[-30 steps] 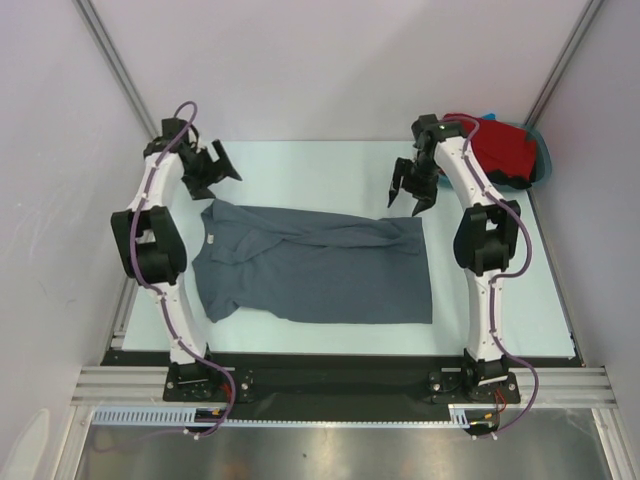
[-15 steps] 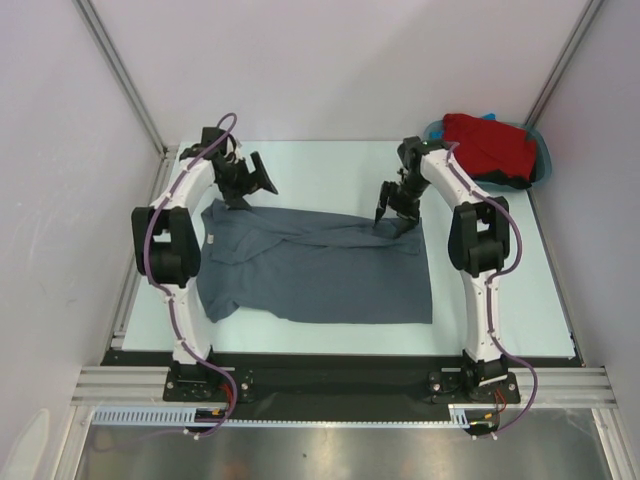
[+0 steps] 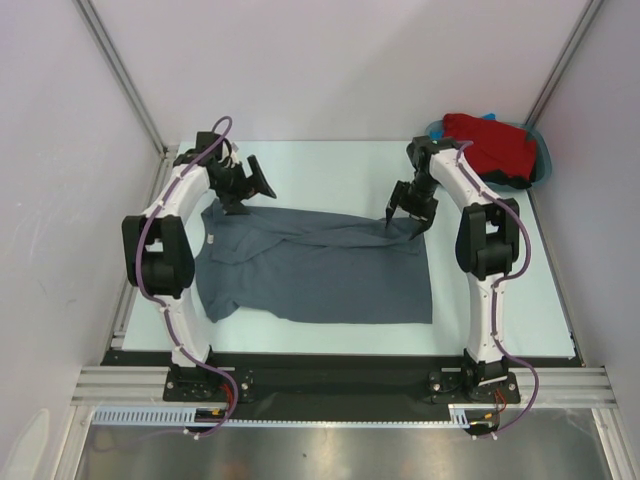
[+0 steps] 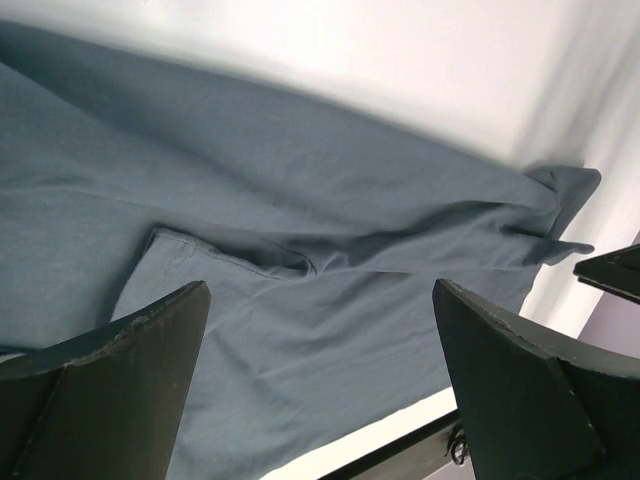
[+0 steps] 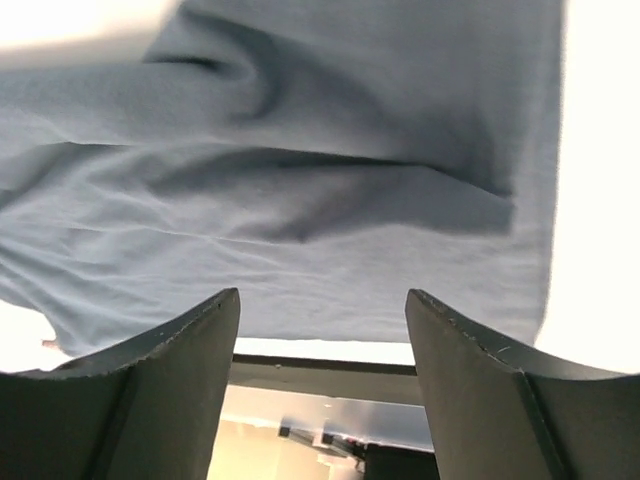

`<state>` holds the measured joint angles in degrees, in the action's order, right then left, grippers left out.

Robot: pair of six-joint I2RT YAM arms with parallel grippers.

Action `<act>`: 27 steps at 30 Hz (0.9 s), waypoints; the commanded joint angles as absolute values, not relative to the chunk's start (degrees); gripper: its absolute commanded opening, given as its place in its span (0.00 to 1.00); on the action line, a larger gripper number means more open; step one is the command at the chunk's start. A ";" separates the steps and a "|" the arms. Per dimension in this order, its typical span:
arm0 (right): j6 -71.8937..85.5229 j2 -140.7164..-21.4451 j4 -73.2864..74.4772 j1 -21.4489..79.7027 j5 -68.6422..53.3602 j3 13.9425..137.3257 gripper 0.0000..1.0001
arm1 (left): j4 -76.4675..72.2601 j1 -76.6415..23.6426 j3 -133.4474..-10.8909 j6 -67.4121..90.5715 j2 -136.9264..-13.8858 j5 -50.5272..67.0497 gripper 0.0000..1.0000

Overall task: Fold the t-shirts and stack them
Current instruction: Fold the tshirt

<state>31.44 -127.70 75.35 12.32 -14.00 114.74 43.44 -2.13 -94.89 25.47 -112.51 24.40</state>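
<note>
left gripper (image 3: 254, 186): jaws spread wide, empty, poised over far-left edge of grey t-shirt (image 3: 320, 268) | grey t-shirt: spread mid-table, rumpled along far edge | right gripper (image 3: 404, 214): jaws parted, nothing between them, at shirt's far-right corner, contact unclear | red t-shirt (image 3: 490, 145): heaped in teal tub (image 3: 545, 160), far-right corner

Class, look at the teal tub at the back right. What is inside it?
A red t-shirt fills the tub, heaped above its rim. Dark cloth shows at its near edge. Anything beneath, and the tub's floor, is covered.
</note>
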 commanded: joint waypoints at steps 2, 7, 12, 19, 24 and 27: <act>30.94 -124.46 78.93 12.57 -6.60 114.79 0.75 | 41.75 -2.20 -94.31 25.84 -109.51 26.54 1.00; 31.11 -123.84 76.91 12.39 -5.63 111.36 0.76 | 41.84 -2.37 -94.48 26.02 -109.60 26.98 1.00; 31.29 -125.06 74.88 12.31 -5.27 111.00 0.71 | 42.19 -2.46 -94.75 25.93 -109.42 26.89 1.00; 30.94 -127.09 74.09 12.04 -4.75 111.97 0.57 | 42.71 -2.46 -94.83 25.49 -109.34 26.46 1.00; 31.03 -127.97 73.39 11.78 -3.34 112.76 0.60 | 42.71 -2.46 -95.18 25.49 -109.60 26.37 1.00; 31.29 -128.67 72.78 11.60 -3.43 113.11 0.60 | 42.89 -2.46 -95.62 25.49 -109.86 26.28 1.00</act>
<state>31.29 -127.68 73.63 12.08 -4.84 111.07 42.96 -2.13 -94.35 25.45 -112.49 25.71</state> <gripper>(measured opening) 0.600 0.996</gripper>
